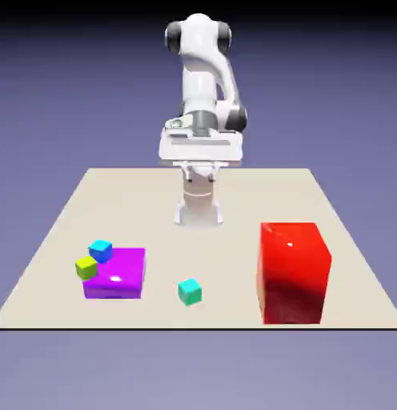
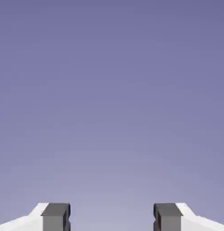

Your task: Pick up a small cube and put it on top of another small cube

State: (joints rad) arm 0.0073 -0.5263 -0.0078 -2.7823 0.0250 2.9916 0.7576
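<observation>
Nearest the camera, a flat, matte beige tabletop (image 1: 226, 314) is spread below the hand, its edges straight. Above it, the smooth, rounded white arm with dark joints (image 1: 198, 80) is seen folded, and its two-finger gripper (image 2: 112, 219) is held spread, with plain backdrop showing between the tips. Toward the camera and the exterior view's right of the hand, a tall, glossy red block (image 1: 290, 272) is stood upright. To the exterior view's left, a low, shiny purple block (image 1: 120, 276) is seen; by its left side, a bright blue cube (image 1: 100, 251) and a yellow-green cube (image 1: 86, 268) are placed, their exact support unclear. Almost straight cameraward of the hand, a small, smooth teal cube (image 1: 190, 292) is rested on the tabletop.
</observation>
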